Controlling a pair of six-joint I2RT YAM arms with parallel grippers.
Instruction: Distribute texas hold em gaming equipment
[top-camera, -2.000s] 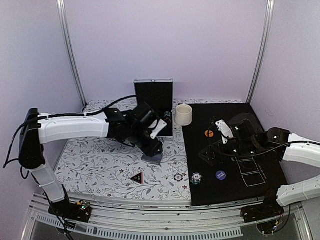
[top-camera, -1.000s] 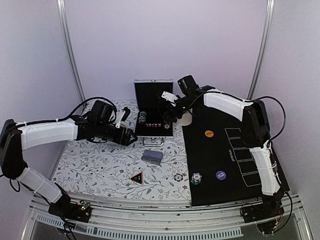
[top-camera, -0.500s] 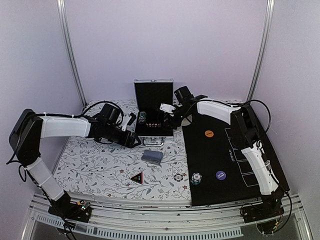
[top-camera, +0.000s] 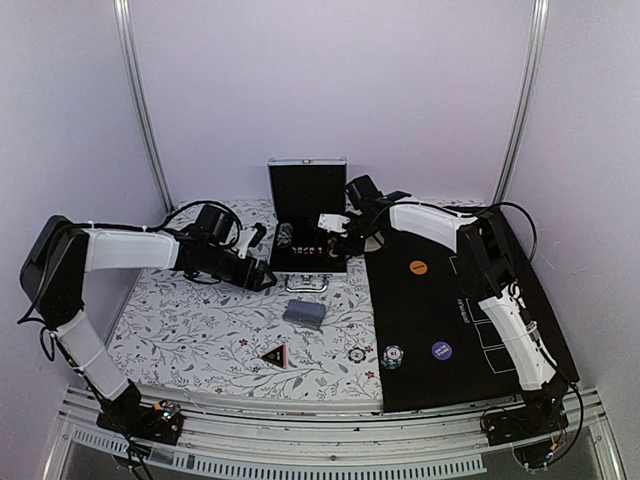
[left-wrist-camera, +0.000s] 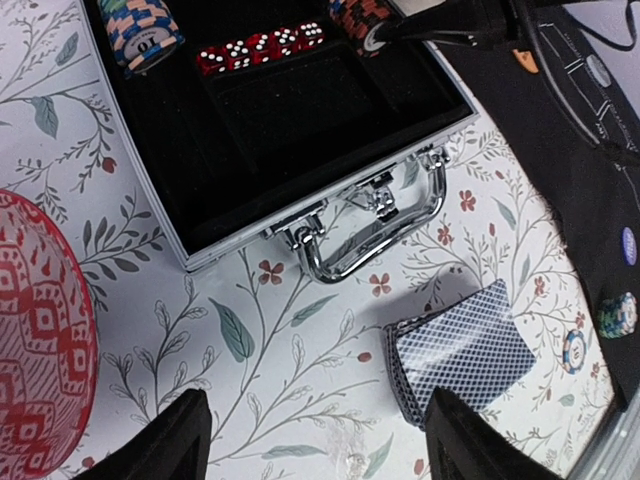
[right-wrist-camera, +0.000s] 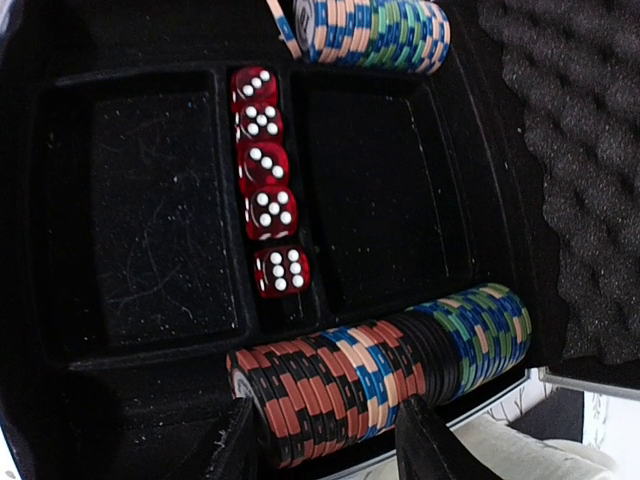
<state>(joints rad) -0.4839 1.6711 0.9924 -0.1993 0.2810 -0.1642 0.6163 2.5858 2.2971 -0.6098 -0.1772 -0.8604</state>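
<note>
An open metal case (top-camera: 307, 190) stands at the back with red dice (right-wrist-camera: 265, 190) and rows of striped poker chips (right-wrist-camera: 440, 340) in its tray. My right gripper (right-wrist-camera: 335, 440) (top-camera: 336, 234) reaches into it, its fingers apart on either side of the near chip row's left end. My left gripper (left-wrist-camera: 325, 440) (top-camera: 263, 276) hangs open and empty over the floral cloth, left of the grey-blue deck of cards (left-wrist-camera: 470, 355) (top-camera: 304, 313). The triangle marker (top-camera: 274, 353), two chips (top-camera: 356, 354) (top-camera: 391, 356) and a dark blue disc (top-camera: 441, 350) lie near the front, an orange disc farther back.
A pink patterned dish (left-wrist-camera: 40, 370) sits at the left edge of the left wrist view. The case handle (left-wrist-camera: 375, 225) points toward the deck. A black mat (top-camera: 470, 330) covers the table's right side. The cream cup (top-camera: 374, 240) is mostly hidden behind my right arm.
My right arm swung from the mat into the case, and its fingers have narrowed around the chip row. My left arm drew back from the deck and now holds still.
</note>
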